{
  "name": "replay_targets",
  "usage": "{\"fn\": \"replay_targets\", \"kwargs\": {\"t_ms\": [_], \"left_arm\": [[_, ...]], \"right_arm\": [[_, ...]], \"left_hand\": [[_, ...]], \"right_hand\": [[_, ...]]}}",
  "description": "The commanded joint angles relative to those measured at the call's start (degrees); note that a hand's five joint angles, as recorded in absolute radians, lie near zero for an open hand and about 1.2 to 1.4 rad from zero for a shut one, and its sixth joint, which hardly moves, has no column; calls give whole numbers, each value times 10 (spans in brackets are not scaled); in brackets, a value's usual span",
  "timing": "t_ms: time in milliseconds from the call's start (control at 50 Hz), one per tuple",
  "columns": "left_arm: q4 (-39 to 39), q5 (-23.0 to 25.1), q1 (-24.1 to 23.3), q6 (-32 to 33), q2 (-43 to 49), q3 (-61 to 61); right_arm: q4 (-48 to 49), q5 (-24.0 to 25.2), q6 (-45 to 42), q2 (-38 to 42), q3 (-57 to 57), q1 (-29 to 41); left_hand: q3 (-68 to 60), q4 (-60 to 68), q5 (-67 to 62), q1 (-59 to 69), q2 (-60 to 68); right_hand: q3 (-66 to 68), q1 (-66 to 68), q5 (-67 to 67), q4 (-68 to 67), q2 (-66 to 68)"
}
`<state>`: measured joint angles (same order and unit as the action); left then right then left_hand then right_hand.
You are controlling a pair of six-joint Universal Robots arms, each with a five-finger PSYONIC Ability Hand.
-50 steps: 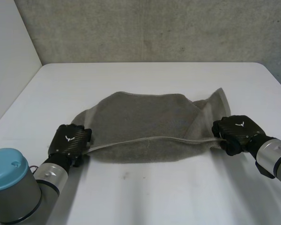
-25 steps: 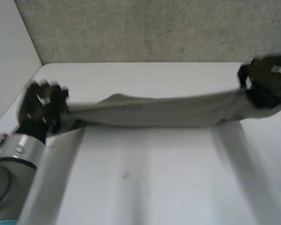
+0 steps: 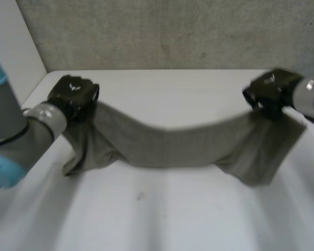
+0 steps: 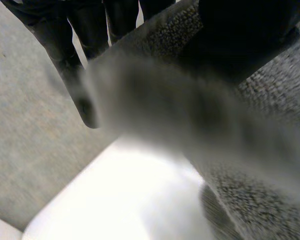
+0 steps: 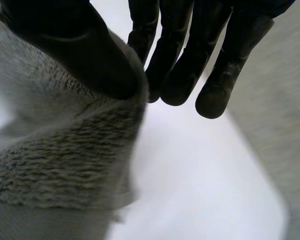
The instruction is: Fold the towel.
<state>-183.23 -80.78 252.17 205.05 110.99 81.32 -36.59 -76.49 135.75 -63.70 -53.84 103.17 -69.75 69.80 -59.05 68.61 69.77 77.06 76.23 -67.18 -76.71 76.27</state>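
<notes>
The grey towel point(image 3: 178, 144) hangs in the air between my two hands, sagging in the middle, its lower edge near the white table point(image 3: 162, 219). My left hand point(image 3: 73, 94) is raised at the far left and is shut on the towel's left end. My right hand point(image 3: 269, 89) is raised at the far right, shut on the towel's right end. In the left wrist view the thumb presses the towel point(image 4: 250, 125) against the fingers point(image 4: 65, 55). In the right wrist view the thumb point(image 5: 85, 55) pinches the towel point(image 5: 65, 150) against the fingers.
A grey concrete wall point(image 3: 172, 31) runs behind the table's far edge. A white side panel point(image 3: 10, 57) stands at the left. My left arm point(image 3: 10, 130), with its light-blue cap, crosses the left side of the table.
Both hands have lifted the towel off the table and carried it toward the far edge. It lay flat a second ago and now hangs between them.
</notes>
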Motion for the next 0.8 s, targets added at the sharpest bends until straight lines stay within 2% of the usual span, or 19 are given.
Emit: {"fn": "replay_targets", "kwargs": {"t_ms": [20,40,60,80,100,140,220,260,300,380,420,460,480,520,540,580,620,700,800], "left_arm": [[-33,-2,-2,4,112,-268],[-53,0,-2,4,129,-334],[-53,0,-2,4,129,-335],[-79,-1,-3,0,142,-396],[-79,-1,-3,0,143,-397],[-134,-9,-3,-12,157,-473],[-175,-16,-3,-51,154,-471],[-186,-23,-3,-72,153,-458],[-181,-33,-1,-97,151,-411],[-169,-33,6,-102,148,-332],[-165,-32,8,-101,147,-284],[-168,-31,17,-99,145,-185],[-168,-31,17,-99,145,-185],[-173,-31,19,-98,145,-83],[-173,-31,19,-98,145,-83],[-174,-31,19,-96,146,-39],[-176,-31,19,-87,147,35],[-182,-32,19,-75,144,92],[-201,-32,20,-54,126,144]], "right_arm": [[215,-41,55,98,218,28],[281,-42,67,112,256,35],[281,-42,67,112,256,35],[344,-44,77,121,282,47],[400,-49,83,124,293,56],[439,-52,82,124,293,63],[447,-60,82,121,283,68],[394,-61,81,117,256,69],[358,-61,80,116,238,69],[277,-57,79,118,196,68],[211,-52,76,120,135,65],[188,-49,76,120,98,64],[180,-47,76,119,58,64],[182,-41,77,118,14,63],[182,-41,77,118,14,63],[208,-17,77,114,-82,63],[229,-3,76,114,-127,63],[299,14,78,116,-230,61],[347,16,87,104,-280,50]], "left_hand": [[-103,102,-109,114,102],[-103,102,-109,114,102],[-103,102,-109,114,102],[-103,102,-109,114,102],[-103,102,-109,114,102],[-103,102,-109,114,102],[-103,102,-109,114,102],[-103,102,-109,114,102],[-103,102,-109,114,102],[-103,102,-109,114,102],[-103,102,-109,114,102],[-103,102,-109,114,102],[-103,102,-109,114,102],[-103,102,-109,114,102],[-103,102,-109,114,102],[-103,102,-109,114,102],[-103,102,-109,114,102],[-103,102,-109,114,102],[-103,102,-109,114,102]], "right_hand": [[29,38,-28,-33,37],[29,38,-28,-33,37],[29,38,-28,-33,37],[29,38,-28,-33,37],[29,38,-28,-33,37],[29,38,-28,-33,37],[29,38,-28,-33,37],[29,38,-28,-33,37],[29,38,-28,-33,37],[29,38,-28,-33,37],[29,38,-28,-33,37],[29,38,-28,-33,37],[29,38,-28,-33,37],[29,38,-28,-33,37],[29,38,-28,-33,37],[29,38,-28,-33,37],[29,38,-28,-33,37],[29,38,-28,-33,37],[29,38,-28,-33,37]]}}
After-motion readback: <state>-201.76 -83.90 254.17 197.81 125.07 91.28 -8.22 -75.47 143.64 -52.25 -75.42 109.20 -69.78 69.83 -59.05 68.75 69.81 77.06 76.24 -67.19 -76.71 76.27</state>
